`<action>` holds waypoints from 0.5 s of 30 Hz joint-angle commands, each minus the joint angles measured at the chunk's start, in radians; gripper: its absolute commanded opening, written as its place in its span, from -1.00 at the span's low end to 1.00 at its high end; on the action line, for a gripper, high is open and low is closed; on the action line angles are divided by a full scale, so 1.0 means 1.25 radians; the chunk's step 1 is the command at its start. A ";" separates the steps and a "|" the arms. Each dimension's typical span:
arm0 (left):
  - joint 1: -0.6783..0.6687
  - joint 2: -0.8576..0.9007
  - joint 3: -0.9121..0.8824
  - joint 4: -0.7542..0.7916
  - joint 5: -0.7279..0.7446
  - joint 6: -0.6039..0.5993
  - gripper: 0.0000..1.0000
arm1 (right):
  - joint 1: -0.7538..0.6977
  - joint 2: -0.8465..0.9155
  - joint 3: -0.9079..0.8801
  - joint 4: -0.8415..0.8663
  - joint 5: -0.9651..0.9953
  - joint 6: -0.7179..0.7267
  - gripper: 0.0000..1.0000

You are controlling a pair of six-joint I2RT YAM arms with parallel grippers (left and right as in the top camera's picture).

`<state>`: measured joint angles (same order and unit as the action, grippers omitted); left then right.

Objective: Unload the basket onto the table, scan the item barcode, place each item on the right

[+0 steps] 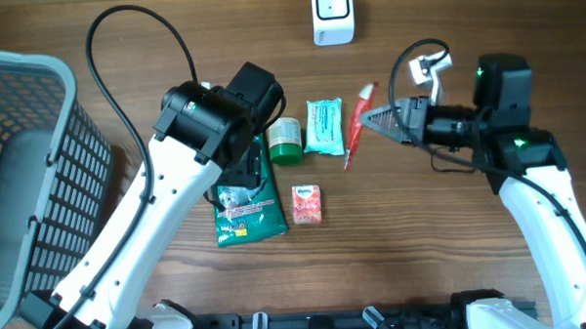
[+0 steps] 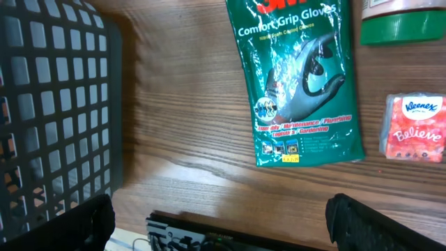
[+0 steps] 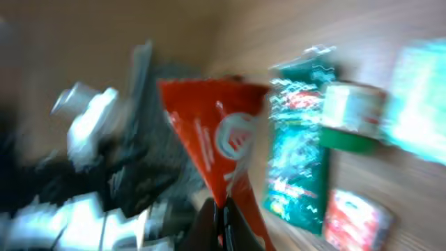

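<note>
Overhead, the right gripper (image 1: 365,118) was clamped shut on a red tube (image 1: 352,143), pinching it by one long edge so that the rest slanted away from the fingertips, just beside a teal wipes pack (image 1: 323,124). That side-edge pinch probably served to leave the tube's long printed faces bare, so a barcode could be turned toward the white scanner (image 1: 332,17) at the far edge of the table (image 1: 423,238). The tube and the scanner were well apart, so the scan itself looked not yet done. The right wrist view was badly blurred. It showed the red tube filling the middle with the jaws together on its side edge at the bottom, and no barcode could be made out there.

The left gripper (image 2: 219,209) stood with its fingers wide apart and held nothing. It hovered over bare wood near the lower edge of a green glove packet (image 2: 303,84), touching neither that nor the grey basket (image 2: 49,104) to one side, seemingly parked clear of the working arm.
</note>
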<state>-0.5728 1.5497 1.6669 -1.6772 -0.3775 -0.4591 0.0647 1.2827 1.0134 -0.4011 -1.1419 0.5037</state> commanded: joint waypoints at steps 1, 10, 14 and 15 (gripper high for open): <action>0.003 -0.015 -0.001 0.001 -0.013 -0.013 1.00 | 0.001 -0.008 0.005 0.055 -0.202 -0.036 -0.91; 0.003 -0.015 -0.001 0.001 -0.013 -0.014 1.00 | -0.001 -0.008 0.005 0.210 -0.384 0.062 -0.91; 0.003 -0.015 -0.001 0.001 -0.013 -0.013 1.00 | 0.000 -0.008 0.005 0.210 -0.373 0.077 -0.91; 0.003 -0.015 -0.001 0.001 -0.013 -0.013 1.00 | 0.000 -0.008 0.005 0.209 -0.352 0.082 -0.92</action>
<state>-0.5728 1.5497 1.6669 -1.6764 -0.3775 -0.4591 0.0647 1.2808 1.0142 -0.1436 -1.5593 0.5800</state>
